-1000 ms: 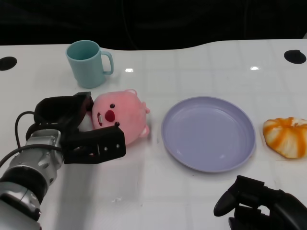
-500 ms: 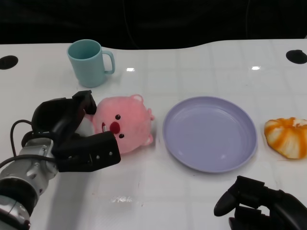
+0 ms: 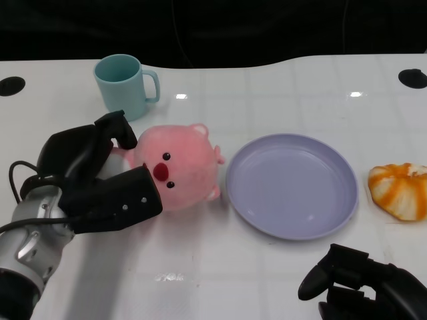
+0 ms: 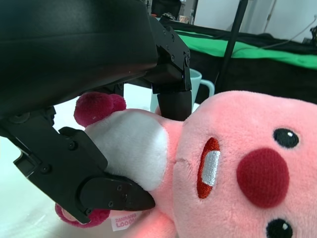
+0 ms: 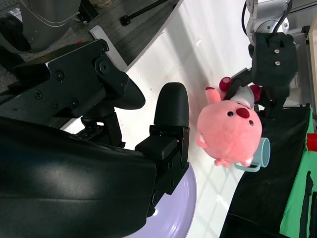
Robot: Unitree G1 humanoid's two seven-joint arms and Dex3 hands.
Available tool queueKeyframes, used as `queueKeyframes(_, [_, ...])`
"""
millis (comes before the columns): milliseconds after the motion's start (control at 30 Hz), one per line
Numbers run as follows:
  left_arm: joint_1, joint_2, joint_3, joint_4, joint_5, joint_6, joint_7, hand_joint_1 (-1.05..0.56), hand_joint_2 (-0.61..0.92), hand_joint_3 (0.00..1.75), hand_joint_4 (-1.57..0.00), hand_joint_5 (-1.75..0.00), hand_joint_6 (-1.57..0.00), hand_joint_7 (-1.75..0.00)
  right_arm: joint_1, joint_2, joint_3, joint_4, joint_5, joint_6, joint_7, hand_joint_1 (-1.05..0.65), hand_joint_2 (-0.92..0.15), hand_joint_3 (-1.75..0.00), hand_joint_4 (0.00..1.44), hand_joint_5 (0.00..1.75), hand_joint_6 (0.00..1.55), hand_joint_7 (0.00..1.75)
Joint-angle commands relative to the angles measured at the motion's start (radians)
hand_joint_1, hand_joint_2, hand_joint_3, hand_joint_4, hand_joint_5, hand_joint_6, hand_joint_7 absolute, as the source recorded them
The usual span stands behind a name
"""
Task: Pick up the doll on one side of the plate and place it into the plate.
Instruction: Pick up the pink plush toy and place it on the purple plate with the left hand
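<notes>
Meanwhile, bare lavender plate (image 3: 291, 185), doll (image 3: 179, 167) alongside.

Left hand (image 3: 93, 170) grips the doll (image 3: 177, 167); right hand (image 3: 363, 283) rests empty.

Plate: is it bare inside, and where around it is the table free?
The plate is bare inside. The table is free in front of it and behind it. It is crowded beside it: the doll nearly touches one side, the orange thing lies on the other.
</notes>
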Motion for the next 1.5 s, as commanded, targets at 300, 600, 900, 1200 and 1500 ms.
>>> queueKeyframes(300, [-0.007,-0.055,0.003,-0.177,0.001,0.076,-0.068,-0.15,0.43,1.24,-0.91,-1.75,-0.74,-1.75,0.018,-0.013,-0.004,-0.006,0.005,-0.014,0.013,-0.05,-0.66,-1.07,0.64,1.75,0.51,1.39])
queueKeyframes(600, [-0.126,-0.174,-0.044,-0.102,0.026,0.085,-0.072,-0.17,0.40,1.17,-0.95,-1.75,-0.76,-1.75,0.025,-0.017,0.000,-0.012,-0.003,-0.008,0.013,-0.06,-0.64,-1.09,0.66,1.75,0.51,1.39])
queueKeyframes(900, [-0.260,-0.301,-0.097,0.059,0.048,0.115,-0.071,-0.19,0.42,1.22,-0.94,-1.75,-0.76,-1.75,0.018,-0.012,0.001,-0.006,0.002,-0.001,0.012,-0.04,-0.66,-1.09,0.65,1.75,0.49,1.40])
queueKeyframes(1200, [-0.373,-0.392,-0.137,0.273,0.068,0.100,-0.028,-0.20,0.46,1.10,-0.93,-1.75,-0.73,-1.75,0.004,0.000,0.003,0.008,0.003,0.005,0.001,-0.06,-0.66,-1.09,0.66,1.75,0.49,1.41])
queueKeyframes(1500, [-0.418,-0.439,-0.140,0.400,0.050,0.101,-0.037,-0.17,0.56,0.87,-0.86,-1.75,-0.67,-1.75,0.025,0.005,0.019,-0.003,-0.002,-0.004,-0.005,-0.04,-0.66,-1.10,0.64,1.75,0.47,1.42])
